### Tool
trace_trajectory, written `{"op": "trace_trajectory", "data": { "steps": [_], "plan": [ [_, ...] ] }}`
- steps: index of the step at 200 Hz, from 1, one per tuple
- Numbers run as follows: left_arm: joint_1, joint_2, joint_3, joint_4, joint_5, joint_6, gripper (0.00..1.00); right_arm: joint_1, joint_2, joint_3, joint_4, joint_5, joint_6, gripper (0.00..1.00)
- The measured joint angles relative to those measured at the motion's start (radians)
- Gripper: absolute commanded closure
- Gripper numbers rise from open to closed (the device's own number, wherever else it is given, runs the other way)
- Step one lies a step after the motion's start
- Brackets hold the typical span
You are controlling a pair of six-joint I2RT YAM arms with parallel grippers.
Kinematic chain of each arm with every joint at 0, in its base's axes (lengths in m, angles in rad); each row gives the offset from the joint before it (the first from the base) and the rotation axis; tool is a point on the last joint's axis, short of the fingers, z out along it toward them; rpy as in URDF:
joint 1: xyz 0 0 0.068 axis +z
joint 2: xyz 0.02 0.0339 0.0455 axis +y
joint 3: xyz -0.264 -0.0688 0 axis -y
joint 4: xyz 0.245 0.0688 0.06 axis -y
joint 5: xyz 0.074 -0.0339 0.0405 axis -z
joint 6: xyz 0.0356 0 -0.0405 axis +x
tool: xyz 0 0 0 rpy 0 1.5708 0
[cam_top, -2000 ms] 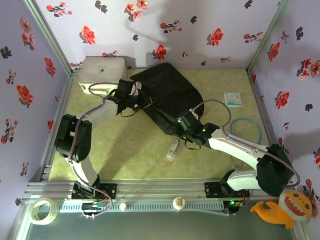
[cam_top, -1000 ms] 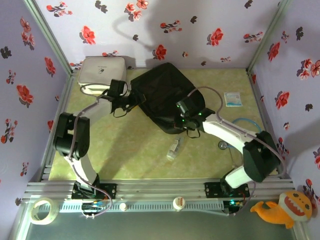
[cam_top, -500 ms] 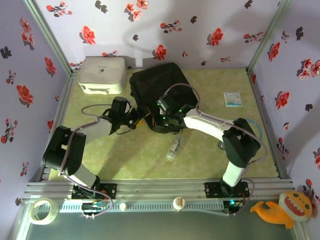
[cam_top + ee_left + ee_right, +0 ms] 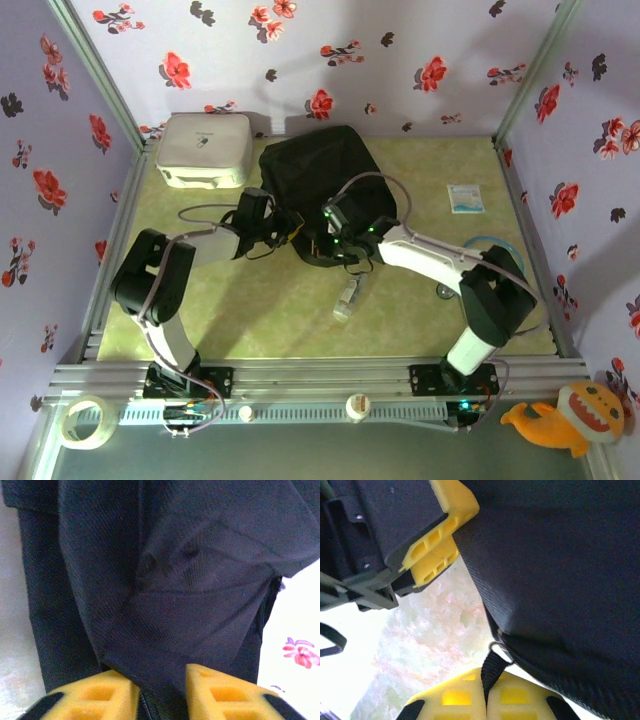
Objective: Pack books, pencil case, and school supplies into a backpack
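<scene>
At the near edge of the backpack (image 4: pixel 325 170), the right gripper (image 4: pixel 487 682) is clamped tight on a thin webbing loop (image 4: pixel 490 662). Just left of it the left gripper (image 4: pixel 161 677) stands narrow, a fold of backpack fabric pinched between its jaws. The bag's length runs away from both, so the opening probably lies between them.

We log the green table (image 4: pixel 250 300) — backpack (image 4: pixel 320 165) rear centre, white box (image 4: pixel 204 148) rear left, packet (image 4: pixel 464 197) right, clear tube (image 4: pixel 347 298) near centre.
</scene>
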Motion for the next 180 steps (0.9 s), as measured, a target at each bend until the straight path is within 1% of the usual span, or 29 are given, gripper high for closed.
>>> {"op": "trace_trajectory", "data": {
  "steps": [8, 27, 73, 105, 133, 180],
  "plan": [
    [0.0, 0.007, 0.011, -0.017, -0.01, 0.008, 0.9, -0.002, -0.017, -0.015, -0.003, 0.011, 0.008, 1.0],
    [-0.002, 0.027, 0.032, -0.053, -0.027, 0.031, 1.0, -0.011, -0.05, -0.055, -0.005, 0.033, 0.031, 1.0],
    [-0.005, 0.041, 0.047, -0.079, -0.034, 0.058, 1.0, -0.052, -0.11, -0.139, -0.011, 0.067, 0.085, 1.0],
    [-0.004, 0.044, 0.056, -0.098, -0.032, 0.081, 1.0, -0.076, -0.161, -0.16, -0.025, 0.095, 0.108, 1.0],
    [-0.005, 0.043, 0.069, -0.109, -0.013, 0.105, 1.0, -0.097, -0.179, -0.171, -0.026, 0.106, 0.127, 1.0],
    [-0.008, 0.043, 0.103, -0.146, 0.055, 0.165, 1.0, -0.175, -0.22, -0.227, -0.029, 0.113, 0.138, 1.0]
  ]
}}
